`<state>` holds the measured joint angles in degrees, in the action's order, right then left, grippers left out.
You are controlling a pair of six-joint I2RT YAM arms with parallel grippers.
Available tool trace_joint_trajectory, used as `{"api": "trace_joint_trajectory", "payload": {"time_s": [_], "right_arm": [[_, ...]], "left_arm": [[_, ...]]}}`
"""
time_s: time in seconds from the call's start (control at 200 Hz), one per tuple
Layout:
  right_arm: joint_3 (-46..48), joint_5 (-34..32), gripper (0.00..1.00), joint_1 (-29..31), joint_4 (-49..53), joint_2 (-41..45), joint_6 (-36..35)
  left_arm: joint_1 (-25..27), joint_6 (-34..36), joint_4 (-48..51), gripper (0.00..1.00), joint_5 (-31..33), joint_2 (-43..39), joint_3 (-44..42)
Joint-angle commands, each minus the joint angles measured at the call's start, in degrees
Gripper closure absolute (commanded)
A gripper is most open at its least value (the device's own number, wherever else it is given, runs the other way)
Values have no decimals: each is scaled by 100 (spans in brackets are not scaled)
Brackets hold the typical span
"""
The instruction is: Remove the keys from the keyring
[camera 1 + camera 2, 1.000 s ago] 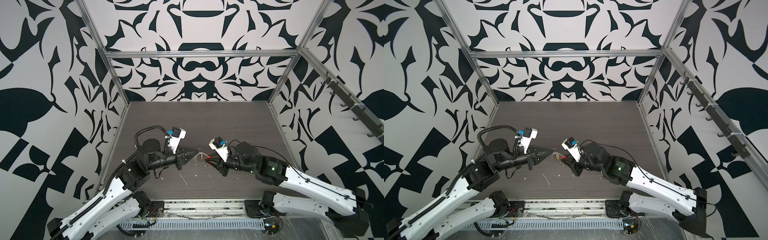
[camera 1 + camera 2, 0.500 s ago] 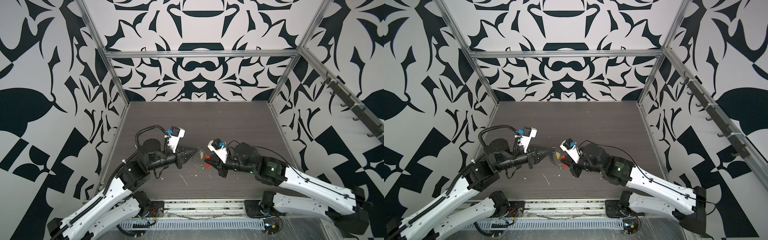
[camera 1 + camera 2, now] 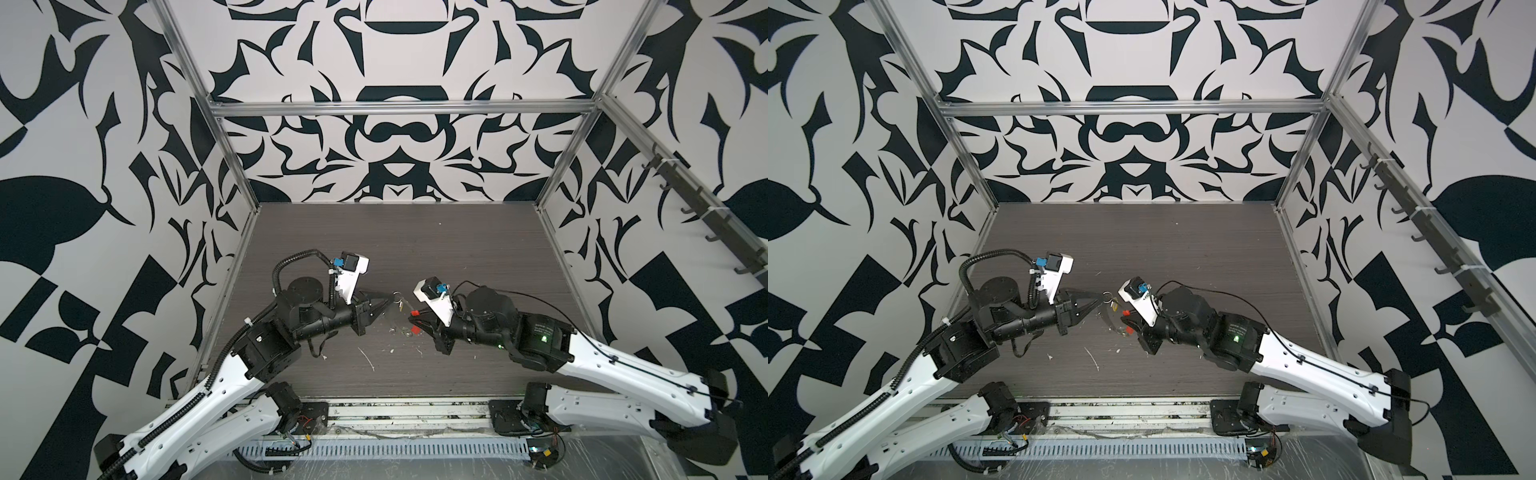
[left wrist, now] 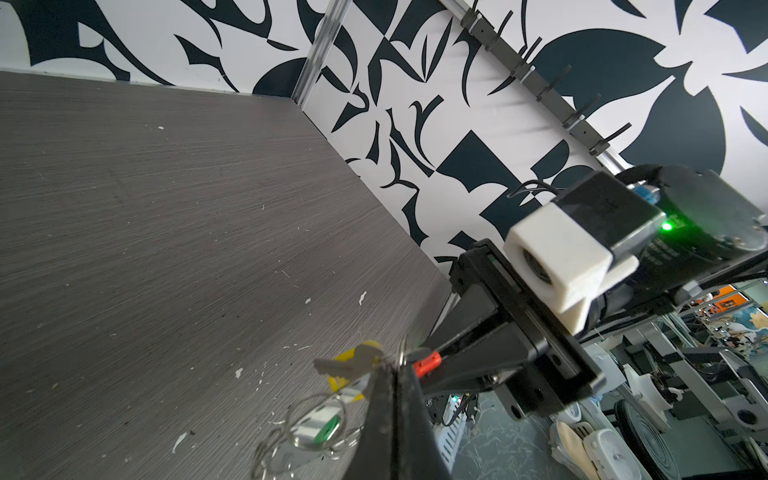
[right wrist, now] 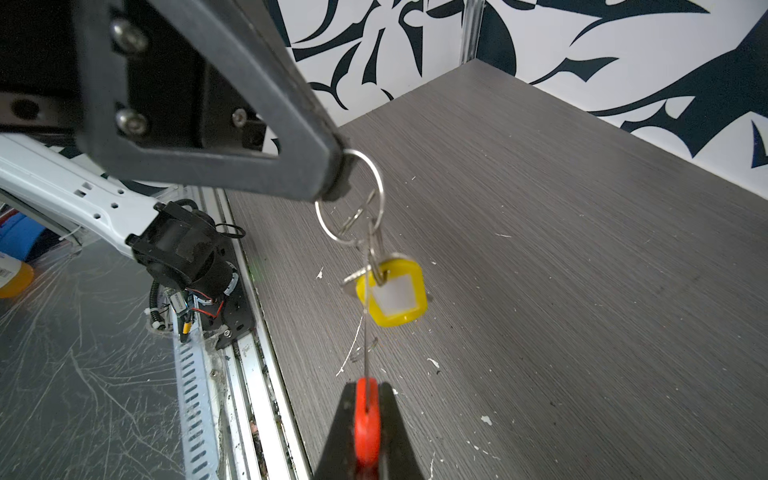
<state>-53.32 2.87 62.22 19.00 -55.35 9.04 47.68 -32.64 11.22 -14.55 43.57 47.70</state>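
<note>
My left gripper (image 5: pixel 341 176) is shut on the small silver loop (image 5: pixel 349 195) of the yellow key (image 5: pixel 397 293), which hangs below it above the table. In both top views the left gripper (image 3: pixel 390 298) (image 3: pixel 1101 296) sits mid-table, facing the right one. The right gripper (image 5: pixel 365 392) is shut on the red sleeve (image 5: pixel 366 419) of the keyring. The keyring's thin wire (image 5: pixel 365 340) runs up to the yellow key. The green key (image 4: pixel 330 430) hangs below, among silver rings. In the top views the right gripper (image 3: pixel 412 316) (image 3: pixel 1123 318) is close to the yellow key (image 3: pixel 400 305).
White flecks and a pale sliver (image 3: pixel 368 358) litter the dark table near the front. A metal rail (image 3: pixel 395 409) runs along the front edge between the arm bases. A hook rack (image 3: pixel 706 212) is on the right wall. Another red piece (image 3: pixel 414 330) is seen just below the right gripper.
The right gripper has closed onto the red sleeve. The left gripper has moved slightly toward the back with the yellow key's loop.
</note>
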Motion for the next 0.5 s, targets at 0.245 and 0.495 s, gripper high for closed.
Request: {"api": "trace_joint_trajectory", "payload": {"time_s": [0.245, 0.495], "right_arm": [[-459, -759, 100, 281, 191, -129, -125], [-593, -1199, 100, 526, 264, -260, -182]], "left_arm": [[-13, -241, 253, 100, 468, 55, 343], [-13, -321, 416, 100, 590, 169, 450]]}}
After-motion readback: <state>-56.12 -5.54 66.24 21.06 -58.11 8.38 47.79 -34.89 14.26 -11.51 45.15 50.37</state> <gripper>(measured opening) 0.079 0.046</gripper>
